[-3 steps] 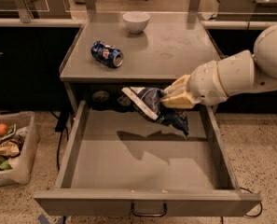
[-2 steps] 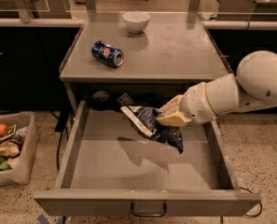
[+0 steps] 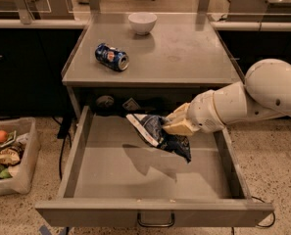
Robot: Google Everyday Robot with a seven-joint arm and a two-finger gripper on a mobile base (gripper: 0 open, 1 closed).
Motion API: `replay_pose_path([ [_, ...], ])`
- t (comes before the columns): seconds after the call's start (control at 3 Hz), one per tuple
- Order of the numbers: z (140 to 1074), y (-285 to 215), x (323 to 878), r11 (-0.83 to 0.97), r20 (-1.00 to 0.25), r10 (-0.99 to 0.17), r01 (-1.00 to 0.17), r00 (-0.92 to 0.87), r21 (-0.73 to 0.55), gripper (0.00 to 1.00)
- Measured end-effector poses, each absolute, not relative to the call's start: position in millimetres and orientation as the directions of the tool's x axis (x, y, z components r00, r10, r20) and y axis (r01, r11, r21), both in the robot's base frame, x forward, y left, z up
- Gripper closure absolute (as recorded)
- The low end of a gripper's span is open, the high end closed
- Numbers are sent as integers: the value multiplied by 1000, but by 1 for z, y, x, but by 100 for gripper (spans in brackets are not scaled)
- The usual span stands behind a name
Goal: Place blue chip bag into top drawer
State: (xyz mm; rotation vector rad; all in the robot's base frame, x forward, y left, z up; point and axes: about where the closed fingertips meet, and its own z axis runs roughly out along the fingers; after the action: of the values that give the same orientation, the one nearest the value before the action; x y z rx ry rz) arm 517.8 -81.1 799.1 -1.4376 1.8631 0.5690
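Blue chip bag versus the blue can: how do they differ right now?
The blue chip bag is crumpled, floppy foil; the can is a rigid cylinder. The bag hangs from the gripper, shut on it, over the open top drawer; the can lies on its side on the tabletop. The bag looks larger than the can. Both are dark blue with white print.

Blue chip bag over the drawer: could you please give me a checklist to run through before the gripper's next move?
- Gripper, above the drawer's back right, shut on the blue chip bag: ok.
- Top drawer pulled open: ok.
- Bag inside the drawer's walls: ok.
- Bag resting on the drawer floor: not ok, hangs above its shadow.
- Soda can and bowl on the tabletop, out of the way: ok.
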Motion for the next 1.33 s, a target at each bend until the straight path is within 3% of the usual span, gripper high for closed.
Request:
replay_pose_path([
  [1.33,691,-57,523,328,-653,-726,-943,-216,-52,100],
])
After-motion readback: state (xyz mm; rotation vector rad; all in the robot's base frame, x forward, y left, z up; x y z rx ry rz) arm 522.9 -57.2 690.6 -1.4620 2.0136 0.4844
